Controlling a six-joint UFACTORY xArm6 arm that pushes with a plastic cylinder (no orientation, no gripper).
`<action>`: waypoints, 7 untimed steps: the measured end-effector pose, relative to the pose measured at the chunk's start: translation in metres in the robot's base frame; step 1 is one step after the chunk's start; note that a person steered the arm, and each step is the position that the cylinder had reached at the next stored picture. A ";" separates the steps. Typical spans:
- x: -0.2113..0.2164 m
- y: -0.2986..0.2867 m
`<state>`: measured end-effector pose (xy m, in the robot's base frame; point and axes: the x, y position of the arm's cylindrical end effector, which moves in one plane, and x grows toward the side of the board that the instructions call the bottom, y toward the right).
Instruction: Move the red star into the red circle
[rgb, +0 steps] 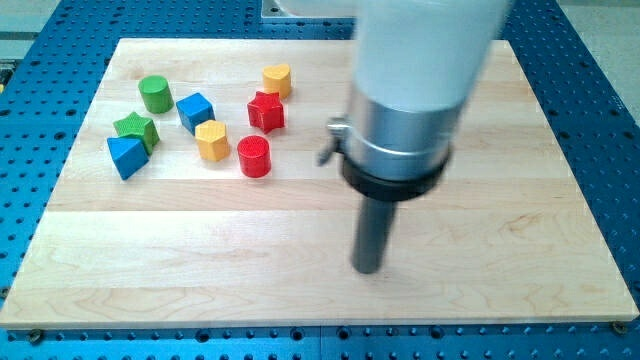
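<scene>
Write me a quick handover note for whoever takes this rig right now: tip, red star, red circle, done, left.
My tip rests on bare board toward the view's lower middle, well to the right of and below all the blocks, touching none.
The red star sits in the cluster at the view's upper left; the red circle lies just below it, slightly left, with a small gap between them.
Done: no contact between star and circle yet.
Left: bring the tip round above the star and push it down into the circle.

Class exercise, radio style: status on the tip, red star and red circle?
My tip on bare board, right of all blocks. Red star just above red circle, apart. Nothing between them.
</scene>
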<state>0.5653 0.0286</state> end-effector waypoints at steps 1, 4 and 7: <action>0.000 -0.057; -0.176 -0.034; -0.236 -0.107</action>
<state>0.3298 -0.0788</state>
